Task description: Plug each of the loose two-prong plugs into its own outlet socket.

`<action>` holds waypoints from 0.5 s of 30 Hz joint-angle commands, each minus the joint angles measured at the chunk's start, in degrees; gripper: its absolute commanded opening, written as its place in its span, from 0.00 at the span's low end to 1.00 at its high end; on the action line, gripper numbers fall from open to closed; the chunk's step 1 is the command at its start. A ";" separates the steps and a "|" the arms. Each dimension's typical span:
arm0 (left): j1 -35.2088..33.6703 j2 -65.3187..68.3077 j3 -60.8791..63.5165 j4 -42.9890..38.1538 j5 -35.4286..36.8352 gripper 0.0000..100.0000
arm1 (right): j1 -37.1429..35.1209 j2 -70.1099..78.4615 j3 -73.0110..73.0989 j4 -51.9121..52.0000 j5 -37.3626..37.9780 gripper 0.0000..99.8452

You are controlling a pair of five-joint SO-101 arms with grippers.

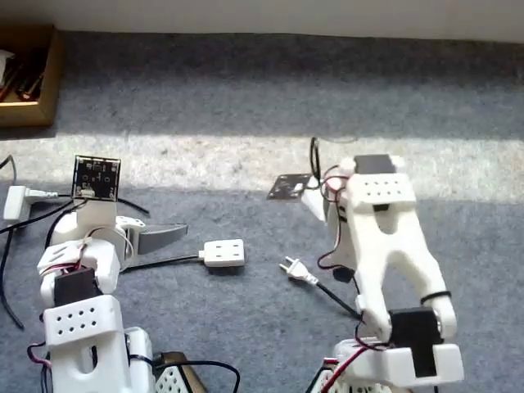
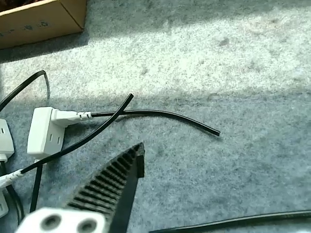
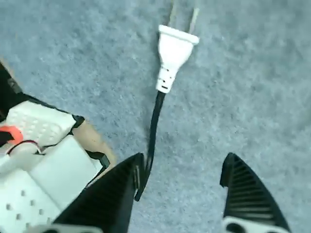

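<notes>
A white two-prong plug [image 1: 297,269] on a black cord lies loose on the grey carpet, its prongs pointing away from my right gripper [image 3: 183,162]. That gripper is open above the cord just behind the plug [image 3: 175,48], touching nothing. One white outlet socket [image 1: 223,253] rests left of the plug. A second outlet socket [image 1: 16,201] lies at the far left, with a short black cord stub [image 2: 160,114]. My left gripper [image 1: 139,232] is open wide and holds nothing. One of its fingers [image 2: 116,182] is near that socket [image 2: 45,132].
A cardboard box [image 1: 29,78] stands at the back left. Black cables [image 2: 73,143] cross the carpet around the left arm, and another white piece [image 2: 2,141] sits at the view's edge. A sunlit strip of carpet runs across the back.
</notes>
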 commanded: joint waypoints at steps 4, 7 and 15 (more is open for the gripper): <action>-2.07 -0.57 -0.40 -0.53 -0.53 0.59 | 2.77 3.91 -6.20 3.47 11.69 0.26; -2.77 -0.57 -0.40 -0.62 -0.53 0.59 | 5.76 3.91 -6.11 3.38 13.36 0.26; -0.84 -0.57 2.95 -0.79 -0.18 0.59 | 0.66 3.91 1.45 -7.96 -7.47 0.26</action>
